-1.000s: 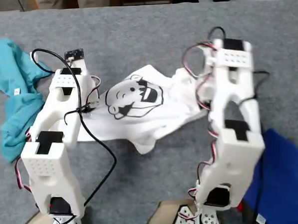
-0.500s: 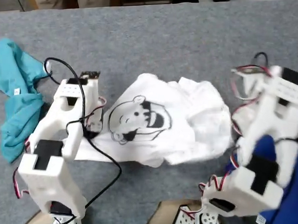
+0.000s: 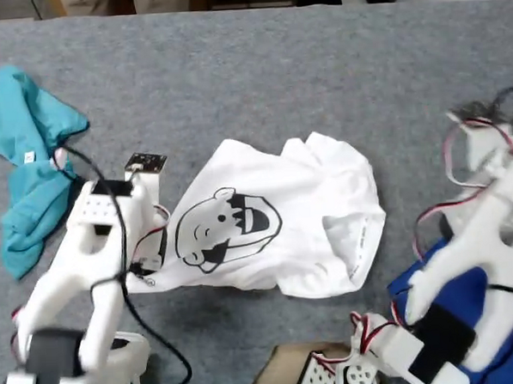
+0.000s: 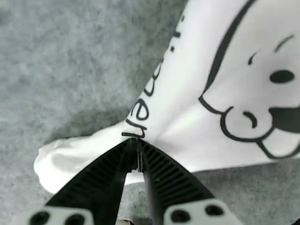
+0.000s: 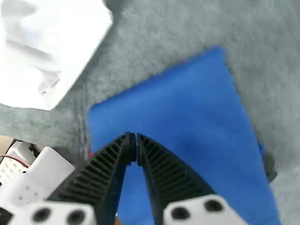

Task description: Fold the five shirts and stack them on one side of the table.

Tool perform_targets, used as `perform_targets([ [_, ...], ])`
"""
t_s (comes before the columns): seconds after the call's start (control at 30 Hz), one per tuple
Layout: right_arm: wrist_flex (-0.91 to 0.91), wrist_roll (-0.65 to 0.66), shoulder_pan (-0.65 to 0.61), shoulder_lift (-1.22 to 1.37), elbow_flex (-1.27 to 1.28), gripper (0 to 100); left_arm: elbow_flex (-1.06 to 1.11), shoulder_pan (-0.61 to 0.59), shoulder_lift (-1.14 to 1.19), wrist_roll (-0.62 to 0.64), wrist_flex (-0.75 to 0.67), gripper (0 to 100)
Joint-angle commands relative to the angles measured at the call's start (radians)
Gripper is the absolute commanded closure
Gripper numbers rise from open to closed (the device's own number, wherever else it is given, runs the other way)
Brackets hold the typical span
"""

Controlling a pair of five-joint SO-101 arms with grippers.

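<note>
A white shirt with a cartoon face lies spread in the middle of the grey table. My left gripper is shut on that shirt's edge, beside a bunched sleeve; in the high view it sits at the shirt's left corner. A blue shirt lies flat at the front right. My right gripper hangs shut above the blue shirt with nothing between its fingers. A crumpled teal shirt lies at the far left.
The right arm covers much of the blue shirt from above. A corner of the white shirt lies close to the blue one. The arm bases stand at the front edge. Bare table stretches along the back.
The right arm left the white shirt and swung right, over the blue shirt. The left arm drew back toward the front, dragging the white shirt with it, and the shirt now lies flatter.
</note>
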Motion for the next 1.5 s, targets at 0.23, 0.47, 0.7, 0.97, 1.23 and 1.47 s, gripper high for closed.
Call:
perform_targets([
  [0.23,-0.123,-0.327,-0.590,0.309,-0.429,79.1,-0.048,0.002,-0.332,0.002,0.117,98],
  [0.47,-0.127,-0.285,-0.700,0.794,-0.885,80.4,-0.049,0.002,-0.363,0.037,0.115,98],
  [0.7,0.014,-0.227,-0.691,1.251,-1.382,80.4,0.028,-0.002,-0.371,0.043,0.112,98],
  [0.97,0.026,-0.221,-0.664,1.442,-1.583,80.4,0.037,-0.002,-0.363,0.043,0.103,98],
  [1.23,0.025,-0.219,-0.664,1.524,-1.586,80.7,0.044,-0.002,-0.361,0.043,0.098,98],
  [1.47,0.021,-0.219,-0.664,1.526,-1.592,92.4,0.069,-0.002,-0.361,0.043,0.077,98],
])
